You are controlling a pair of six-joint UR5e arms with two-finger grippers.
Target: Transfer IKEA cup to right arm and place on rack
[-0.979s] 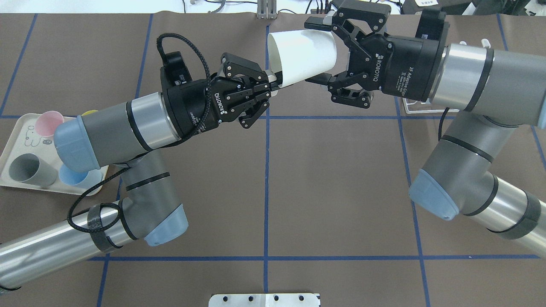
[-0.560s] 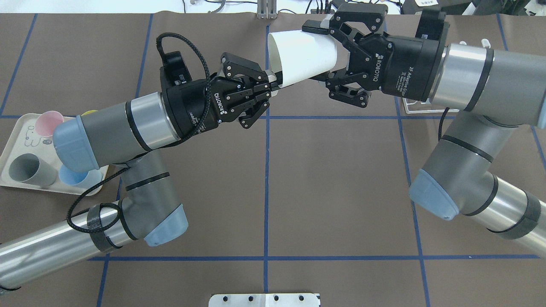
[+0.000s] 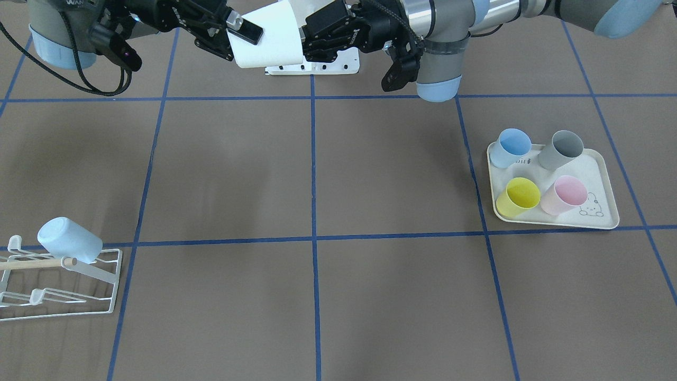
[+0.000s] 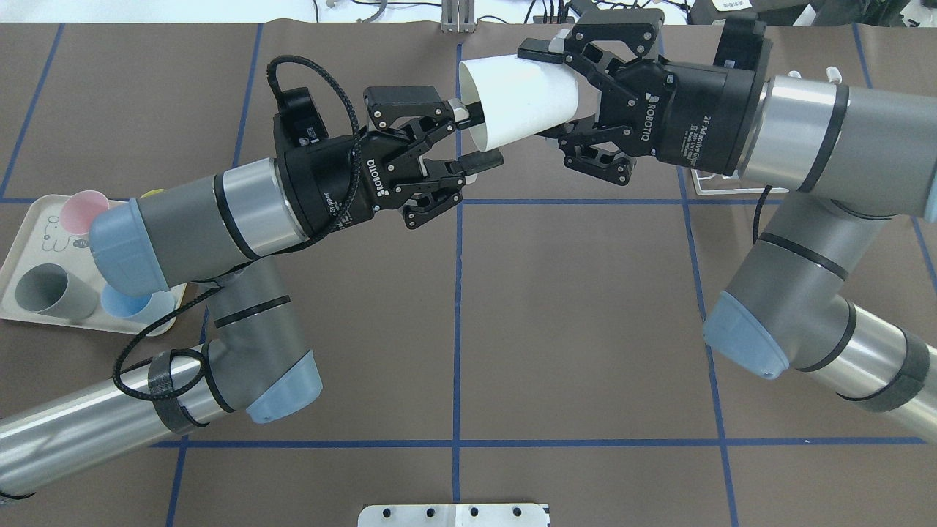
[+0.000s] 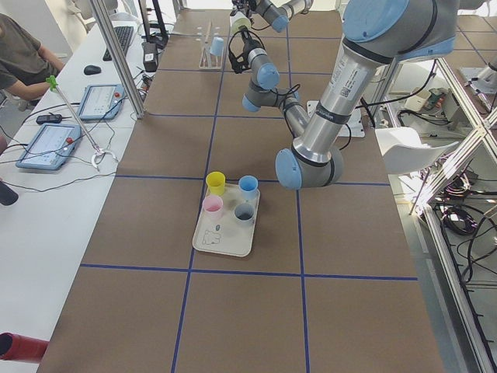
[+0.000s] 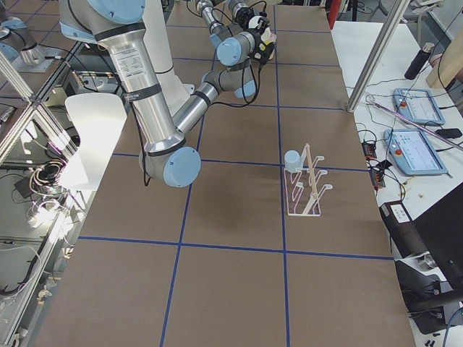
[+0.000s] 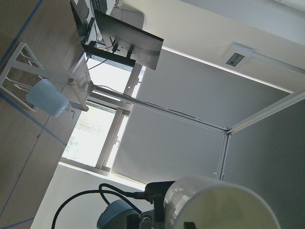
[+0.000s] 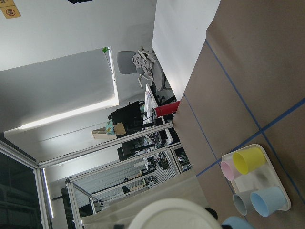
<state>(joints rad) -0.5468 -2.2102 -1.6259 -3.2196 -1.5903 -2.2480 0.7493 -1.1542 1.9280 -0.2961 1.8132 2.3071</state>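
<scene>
ROBOTIQ, white letters, on left palm housing [image 4: 371, 178] just behind my left fingers [image 4: 483, 157]. Further back, left wrist collar [image 4: 329, 208]: line partly hidden, only "Gripper" legible.

ROBOTIQ again on right palm housing [image 4: 646, 113] just behind my right fingers [image 4: 538, 53]. Behind that, right wrist collar [image 4: 706, 132]: "2F Adaptive Gripper"; finer line under it too small to read.

Front view: "WAN", cut by picture edge, on grey arm joint [image 3: 63, 21] well behind my right fingers.

Tiny print on tray [image 3: 603, 174] and on yellow sticker [image 8: 9, 9]: unreadable.
</scene>
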